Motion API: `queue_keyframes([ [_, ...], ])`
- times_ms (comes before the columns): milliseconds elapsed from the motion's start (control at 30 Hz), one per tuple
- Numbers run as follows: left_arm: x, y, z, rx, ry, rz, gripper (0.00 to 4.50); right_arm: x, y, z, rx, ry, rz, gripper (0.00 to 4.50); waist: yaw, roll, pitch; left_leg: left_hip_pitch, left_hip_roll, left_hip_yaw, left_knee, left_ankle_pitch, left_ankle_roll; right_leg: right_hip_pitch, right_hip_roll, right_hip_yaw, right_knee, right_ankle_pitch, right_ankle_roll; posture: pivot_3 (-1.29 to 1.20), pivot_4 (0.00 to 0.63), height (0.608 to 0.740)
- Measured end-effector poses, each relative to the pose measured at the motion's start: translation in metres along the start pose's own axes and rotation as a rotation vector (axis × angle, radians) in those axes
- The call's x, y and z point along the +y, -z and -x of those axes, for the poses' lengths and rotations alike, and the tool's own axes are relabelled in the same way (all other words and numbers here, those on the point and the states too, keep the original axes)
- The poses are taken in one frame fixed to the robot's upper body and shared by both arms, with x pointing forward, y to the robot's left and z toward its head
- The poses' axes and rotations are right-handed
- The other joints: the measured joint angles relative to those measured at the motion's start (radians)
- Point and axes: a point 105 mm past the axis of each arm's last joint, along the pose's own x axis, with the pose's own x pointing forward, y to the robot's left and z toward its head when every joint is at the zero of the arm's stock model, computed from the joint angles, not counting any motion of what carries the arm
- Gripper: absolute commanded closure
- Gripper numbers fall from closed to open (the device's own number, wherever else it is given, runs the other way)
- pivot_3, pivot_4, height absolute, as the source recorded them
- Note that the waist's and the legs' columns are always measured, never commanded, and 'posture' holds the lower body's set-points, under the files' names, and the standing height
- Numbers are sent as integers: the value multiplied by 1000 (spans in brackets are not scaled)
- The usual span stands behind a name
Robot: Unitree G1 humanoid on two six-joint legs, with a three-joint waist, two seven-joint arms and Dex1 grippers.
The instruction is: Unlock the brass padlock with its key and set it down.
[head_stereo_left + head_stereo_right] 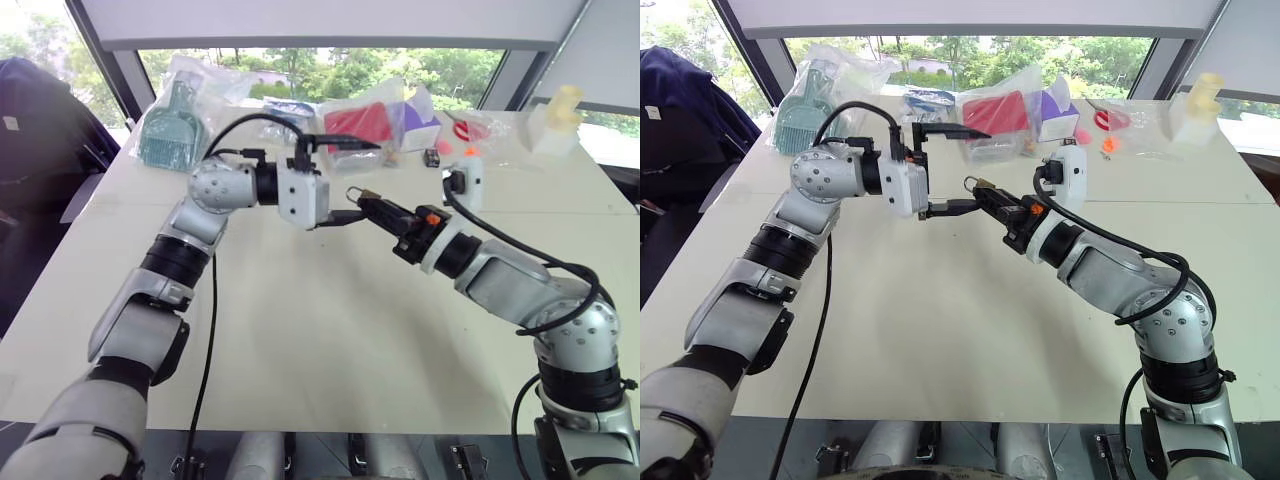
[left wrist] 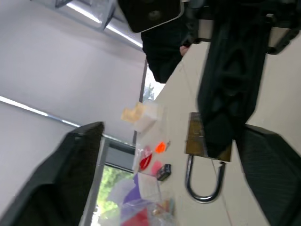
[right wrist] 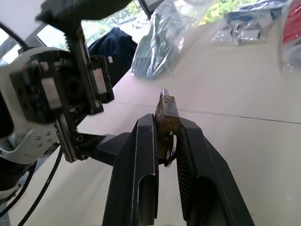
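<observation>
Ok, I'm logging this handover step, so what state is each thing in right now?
brass padlock: held above the table, clamped in the right gripper; shackle looks closed.
right gripper: jaws shut on the padlock.
left gripper: jaws wide open, one finger beside the padlock.
key: too small to tell.
bags: lying at the table's far edge.

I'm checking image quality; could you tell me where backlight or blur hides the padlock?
Left wrist view: the brass padlock is fairly sharp, while the near finger across it is blurred. Right wrist view: padlock readable between the right gripper. Eye views: bright windows, padlock tiny.
</observation>
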Motion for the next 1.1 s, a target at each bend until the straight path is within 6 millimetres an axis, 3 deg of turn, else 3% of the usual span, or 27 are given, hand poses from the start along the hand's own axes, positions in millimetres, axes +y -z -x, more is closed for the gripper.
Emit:
queue_keyframes([
  [100, 4, 10, 5, 39, -2, 221, 93, -5, -3, 1, -9, 24, 17, 4470, -1, 0, 0, 0, 0, 0, 0, 0, 0, 0, 1, 0, 0, 0, 0, 0, 150, 740],
  [267, 22, 20, 36, 76, -15, 725, 93, -21, -6, 8, -5, 77, 24, 4470, -14, 0, 0, 0, 0, -1, 0, 0, 0, 0, 3, 0, 0, 0, 0, 0, 150, 740],
  [400, 25, 20, 40, 45, -26, 921, 93, -22, -12, 12, -23, 63, 29, 4470, -18, 0, 0, 0, 0, -1, 0, 0, 0, 0, 3, 0, 0, 0, 0, 0, 150, 740],
  [867, 10, 39, 14, 34, -65, 1019, 93, 4, -17, 16, -30, -74, -13, 4470, -19, 0, 0, 0, 0, -1, 0, 0, 0, 0, 0, 1, 0, 0, 0, 0, 150, 740],
  [1100, 14, 35, 5, -7, -63, 1010, 93, 17, -15, 18, -30, -112, -9, 4470, -19, 0, 0, 0, 0, -1, 0, 0, 0, 0, 0, 1, 0, 0, 0, 0, 150, 740],
])
